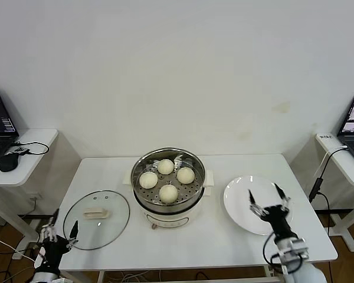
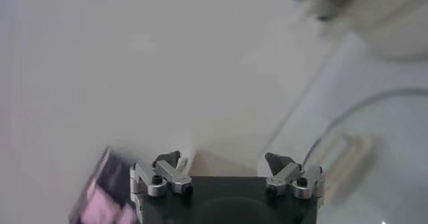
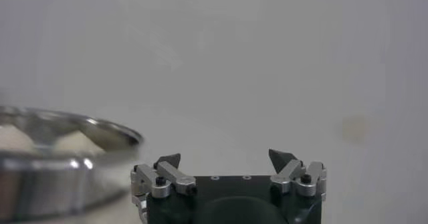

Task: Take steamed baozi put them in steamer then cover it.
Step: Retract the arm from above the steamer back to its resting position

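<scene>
Four buns (image 1: pixel 167 177) sit in the steamer (image 1: pixel 167 187) at the table (image 1: pixel 224 247) centre; loading looks complete; lid (image 1: pixel 97 219) lies near the left edge; left gripper (image 1: pixel 64 224), released, must grasp its handle; right gripper (image 1: pixel 267 196), released, moves over the plate (image 1: pixel 239 200).

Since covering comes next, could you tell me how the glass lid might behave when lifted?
The cover looks rigid, and being glass it is probably fragile. Its smooth dome likely slips, so its raised handle seems the safest grip. Lying flat on the table near the left claw, it shouldn't roll.
</scene>
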Controlling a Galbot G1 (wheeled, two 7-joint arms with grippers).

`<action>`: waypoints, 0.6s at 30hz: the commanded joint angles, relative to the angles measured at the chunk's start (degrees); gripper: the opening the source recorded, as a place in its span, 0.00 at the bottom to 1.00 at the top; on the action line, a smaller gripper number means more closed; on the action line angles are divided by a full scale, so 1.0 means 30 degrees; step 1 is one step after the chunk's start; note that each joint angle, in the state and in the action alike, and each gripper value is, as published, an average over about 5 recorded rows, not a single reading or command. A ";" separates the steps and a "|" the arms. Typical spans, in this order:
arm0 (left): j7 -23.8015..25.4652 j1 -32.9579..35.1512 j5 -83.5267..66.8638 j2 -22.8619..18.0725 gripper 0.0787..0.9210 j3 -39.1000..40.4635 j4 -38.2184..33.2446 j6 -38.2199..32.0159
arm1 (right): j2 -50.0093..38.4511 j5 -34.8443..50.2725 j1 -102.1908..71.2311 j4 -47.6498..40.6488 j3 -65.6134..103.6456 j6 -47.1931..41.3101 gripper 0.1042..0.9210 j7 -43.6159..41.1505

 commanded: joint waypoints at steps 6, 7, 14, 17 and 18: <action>0.1344 -0.2599 0.7336 0.0970 0.88 0.1684 0.2749 -0.0137 | 0.2329 -0.0995 -0.2661 -0.0129 0.3733 0.1455 0.88 0.0351; 0.1367 -0.2788 0.7326 0.1006 0.88 0.1746 0.2875 -0.0076 | 0.2373 -0.0998 -0.2660 -0.0198 0.3752 0.1491 0.88 0.0347; 0.1517 -0.4260 0.7223 0.1219 0.88 0.2259 0.3770 0.0214 | 0.2622 -0.1107 -0.2759 -0.0560 0.3691 0.1631 0.88 0.0338; 0.1571 -0.4833 0.7206 0.1241 0.88 0.2521 0.4063 0.0311 | 0.2687 -0.1139 -0.2807 -0.0648 0.3680 0.1665 0.88 0.0334; 0.1578 -0.5014 0.7211 0.1239 0.88 0.2611 0.4131 0.0348 | 0.2706 -0.1154 -0.2828 -0.0671 0.3678 0.1674 0.88 0.0333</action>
